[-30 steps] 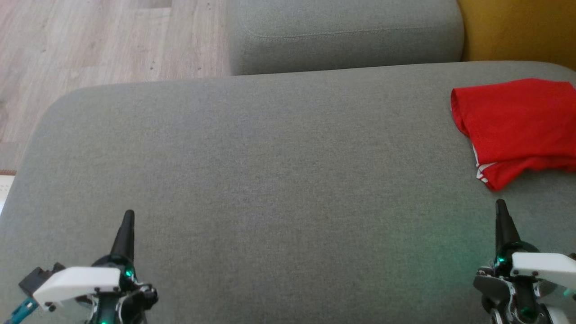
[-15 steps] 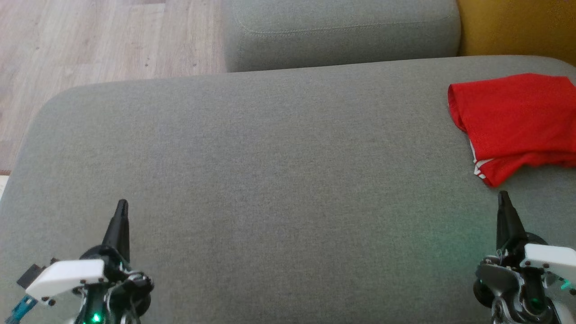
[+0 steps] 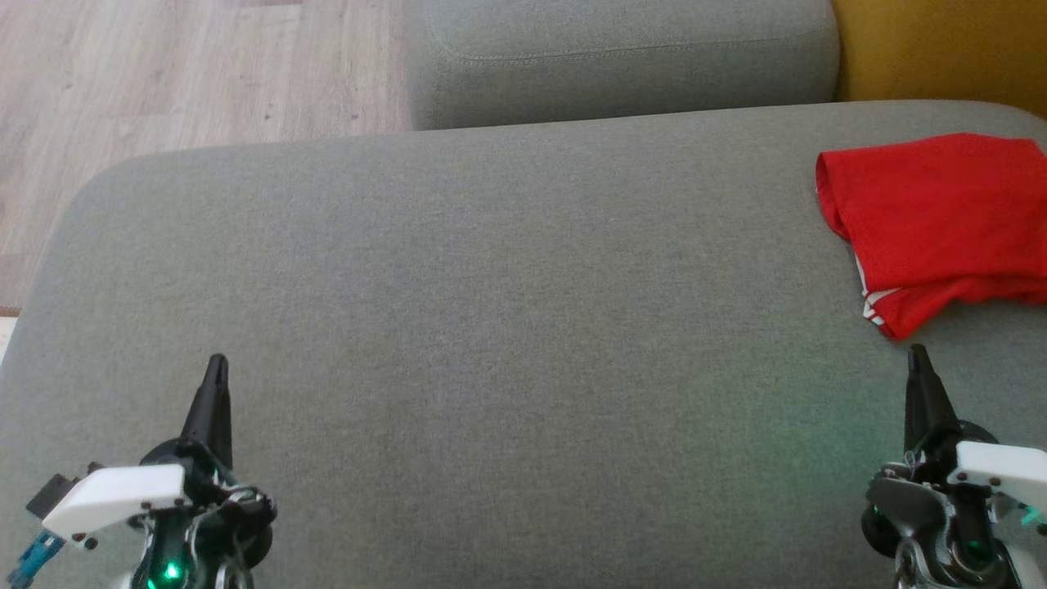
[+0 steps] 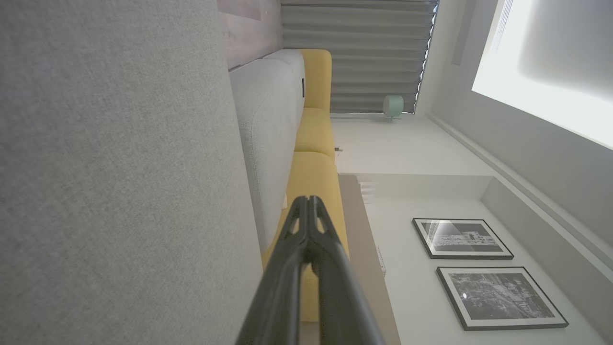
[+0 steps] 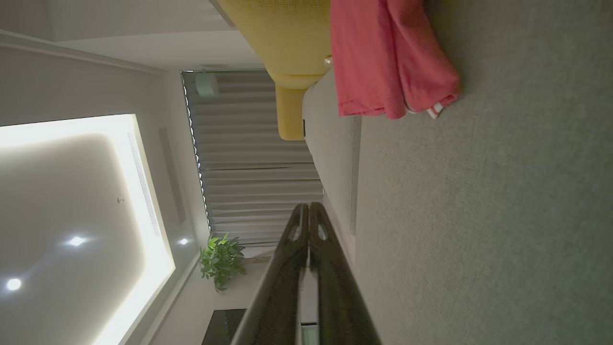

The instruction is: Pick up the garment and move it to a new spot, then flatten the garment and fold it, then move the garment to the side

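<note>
- Sofa seat of grey woven fabric (image 3: 491,327) carries the folded red garment (image 3: 932,221) at its far right — a white-striped corner points toward the robot.
- Left gripper (image 3: 216,364): long dark fingers pressed together, low at the left, well apart from the garment.
- Right gripper (image 3: 918,353): fingers likewise together, tip near the striped corner, not touching.

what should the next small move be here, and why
Probably open the right tool and ease it forward to the near corner of the red garment: that corner lies just ahead of its shut tip, while the left tool, also shut, sits far across the grey cushion.
</note>
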